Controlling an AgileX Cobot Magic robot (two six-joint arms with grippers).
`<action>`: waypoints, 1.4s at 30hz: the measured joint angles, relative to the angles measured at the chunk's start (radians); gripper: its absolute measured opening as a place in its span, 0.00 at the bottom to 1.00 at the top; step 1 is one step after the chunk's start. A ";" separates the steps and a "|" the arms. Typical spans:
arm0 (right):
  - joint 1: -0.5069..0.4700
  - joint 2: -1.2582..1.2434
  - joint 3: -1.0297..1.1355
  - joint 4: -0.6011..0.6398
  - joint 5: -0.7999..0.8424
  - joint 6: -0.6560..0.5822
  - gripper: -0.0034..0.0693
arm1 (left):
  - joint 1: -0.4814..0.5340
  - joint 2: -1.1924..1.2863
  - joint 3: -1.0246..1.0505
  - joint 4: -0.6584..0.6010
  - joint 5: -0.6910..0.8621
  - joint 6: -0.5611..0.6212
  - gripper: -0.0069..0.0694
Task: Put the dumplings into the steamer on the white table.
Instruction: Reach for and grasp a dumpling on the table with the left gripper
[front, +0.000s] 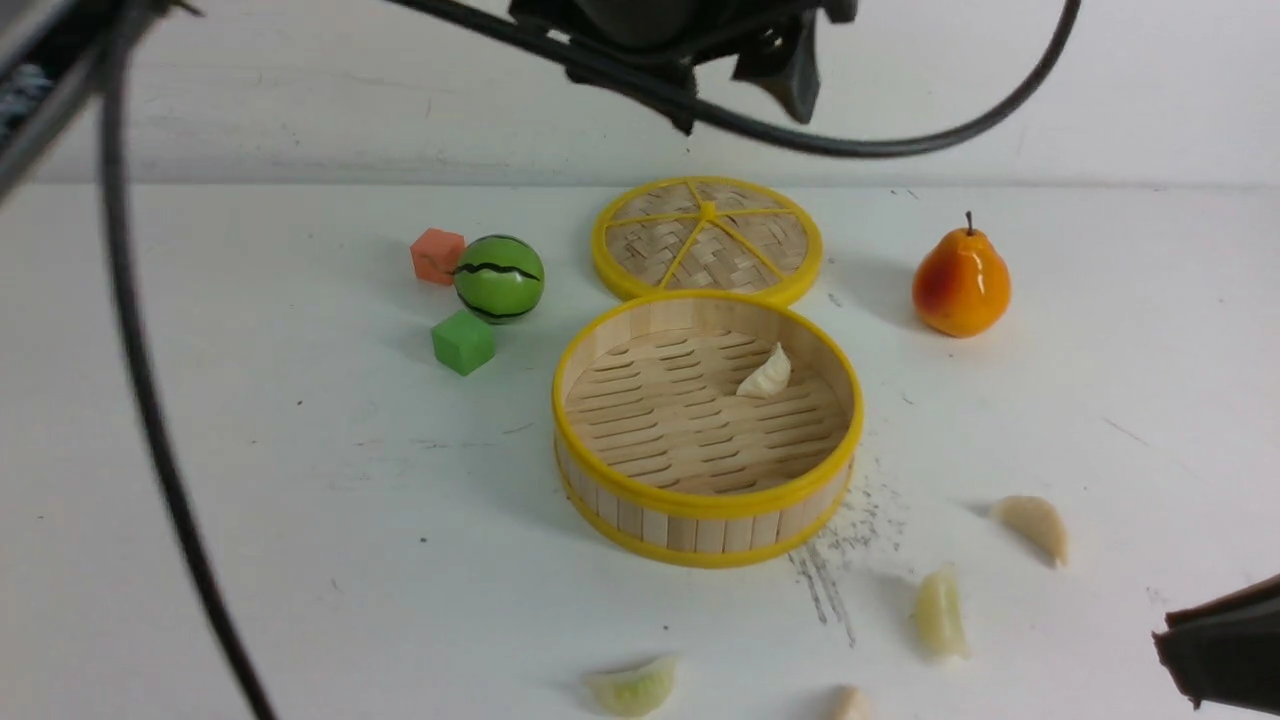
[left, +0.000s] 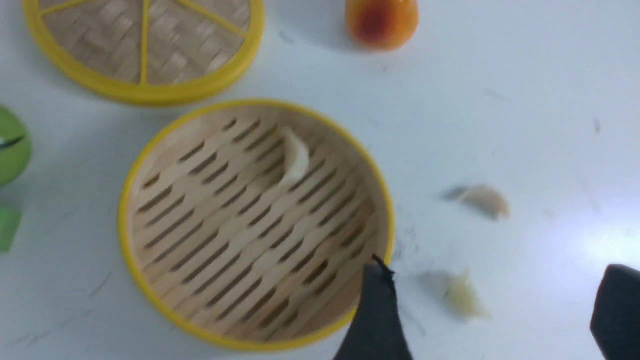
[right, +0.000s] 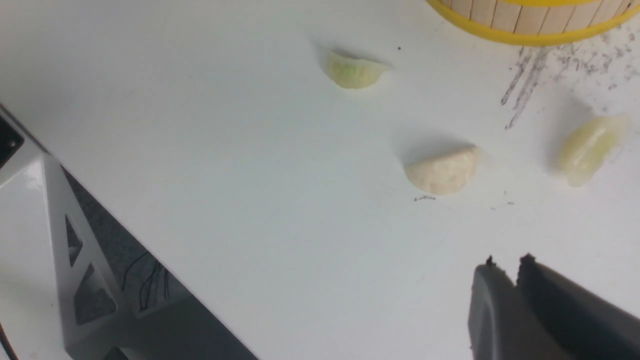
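Cream pleated dumpling (front: 766, 373) lies inside the slatted steamer (front: 700, 530)

Your scuffed white worktop (front: 300, 520) meets a plain white wall (front: 300, 90) behind; past its near edge you see a white metal frame (right: 40, 200) and dark floor (right: 130, 260).

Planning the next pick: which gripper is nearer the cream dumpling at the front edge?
Right. Right gripper is lower, right of the dumpling; left gripper hangs high by the steamer.
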 joint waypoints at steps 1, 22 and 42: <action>0.000 -0.004 0.000 -0.004 0.006 0.012 0.14 | 0.000 -0.047 0.084 0.009 0.000 0.016 0.78; 0.000 -0.103 0.000 -0.045 -0.012 0.057 0.17 | 0.000 -0.130 0.837 -0.146 -0.148 0.707 0.78; 0.000 -0.103 0.000 -0.074 -0.016 0.057 0.18 | 0.000 0.155 0.834 -0.211 -0.273 0.846 0.59</action>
